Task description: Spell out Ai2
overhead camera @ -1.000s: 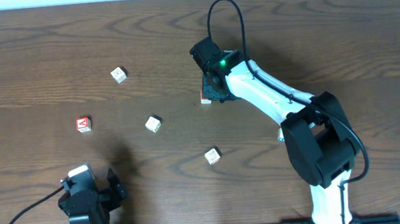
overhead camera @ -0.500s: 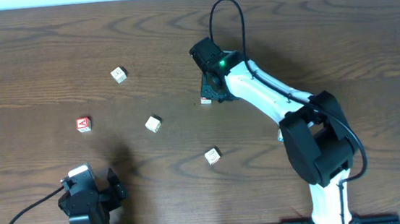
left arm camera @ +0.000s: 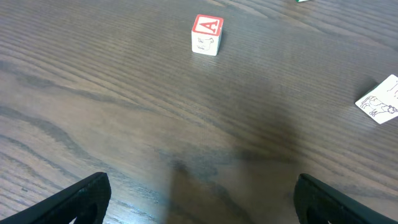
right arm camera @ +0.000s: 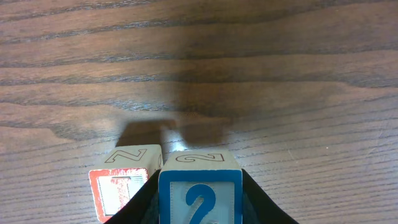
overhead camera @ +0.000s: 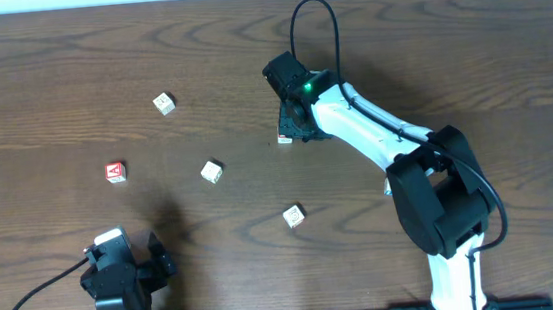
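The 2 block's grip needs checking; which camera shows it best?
Right wrist: the 2 block sits in the right claw, numeral legible. Overhead, the claw covers it; the left wrist view misses it.

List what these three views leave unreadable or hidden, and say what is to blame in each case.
Overhead: markings on the upper block, middle block and lower block are too small to read.
Overhead: the right claw covers the 2 block.
Right wrist: the red-edged block's front face is cut by the bottom edge.
Left wrist: the sketched block is cut by the right edge.
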